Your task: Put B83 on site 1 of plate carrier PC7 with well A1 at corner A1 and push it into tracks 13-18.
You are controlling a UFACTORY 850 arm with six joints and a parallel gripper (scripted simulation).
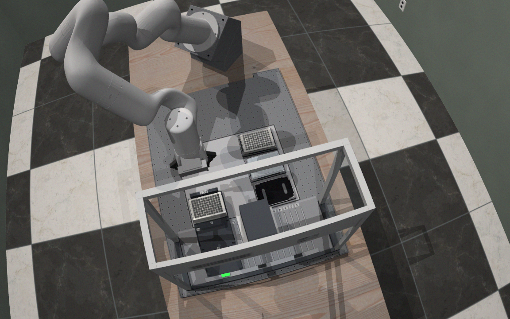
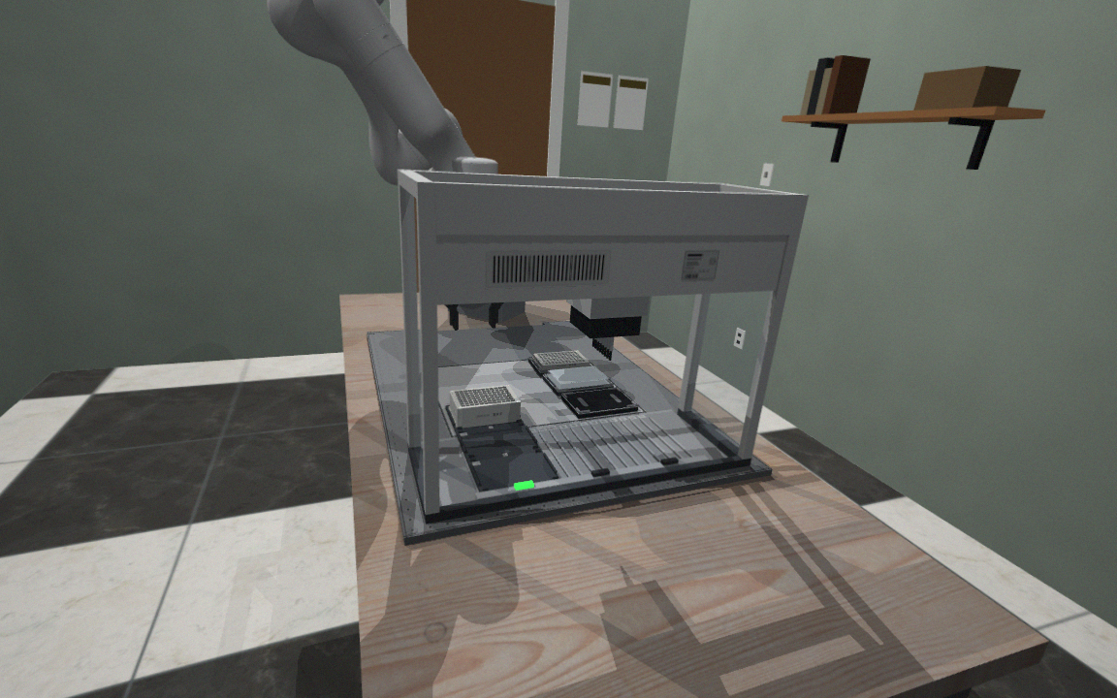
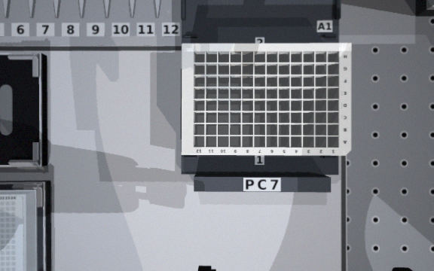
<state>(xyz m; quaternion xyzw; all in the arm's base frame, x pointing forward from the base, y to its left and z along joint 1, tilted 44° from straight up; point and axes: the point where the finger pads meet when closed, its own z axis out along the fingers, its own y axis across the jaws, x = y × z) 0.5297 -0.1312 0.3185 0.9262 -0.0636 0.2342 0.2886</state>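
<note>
The dark carrier PC7 (image 3: 262,184) lies in the tracks just right of track 12, its handle towards me; it also shows in the overhead view (image 1: 213,231). The green lamp (image 1: 225,274) behind it is lit, as the front view (image 2: 524,485) also shows. The white deep-well block B83 (image 3: 266,98) sits flat on site 1, with row A and column 1 at the near right corner. Site 2, beyond the block, looks empty, with an A1 mark. My gripper (image 1: 191,160) is open and empty, above the apron on the near side of the handle; only its fingertips show in the wrist view.
B38 (image 1: 256,139) sits in nest S1 and B33 (image 1: 266,164) in S2. Nest S3 (image 1: 274,189) is black and empty. The white instrument frame (image 2: 601,216) spans the rails, with a dark pipetting head (image 2: 606,319) hanging inside. Tracks 1 to 12 (image 2: 623,438) lie open.
</note>
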